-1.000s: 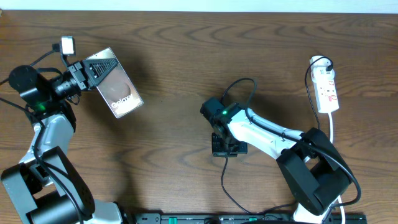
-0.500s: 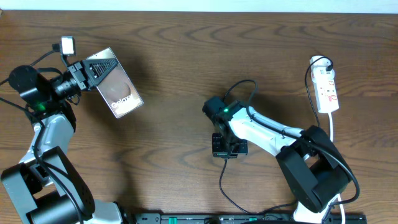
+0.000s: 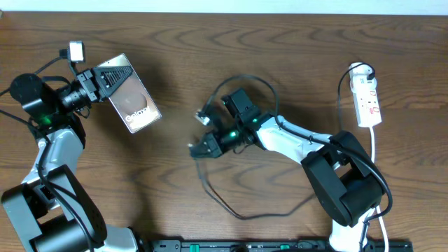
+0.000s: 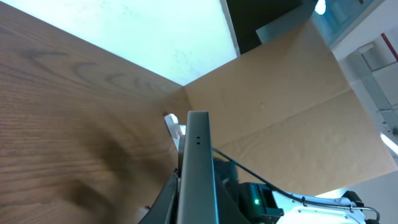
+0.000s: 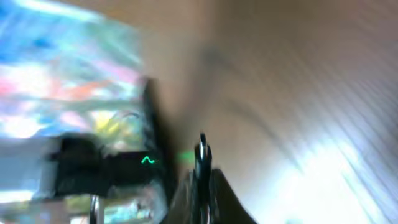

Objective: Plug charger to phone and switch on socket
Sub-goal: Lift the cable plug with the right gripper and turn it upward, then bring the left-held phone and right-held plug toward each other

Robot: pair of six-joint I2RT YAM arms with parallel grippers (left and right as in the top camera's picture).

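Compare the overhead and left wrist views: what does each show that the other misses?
Only overhead: the phone's lettered face, the left arm, and the charger looping across the table. Only left wrist: cardboard beyond the table, and the phone edge-on. Both: the phone in the left hand, and the right arm with its green light. The socket is clear only overhead.

One phone [image 3: 131, 98]; one charger [image 3: 208, 186]; one socket [image 3: 368, 102]; two pincers: left pincer [image 3: 103, 81], right pincer [image 3: 200, 146].

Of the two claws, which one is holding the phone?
The left claw, upper left in the overhead view, clamps the phone by one end. The right claw, near the middle of that view, appears to grip only the thin black charger.
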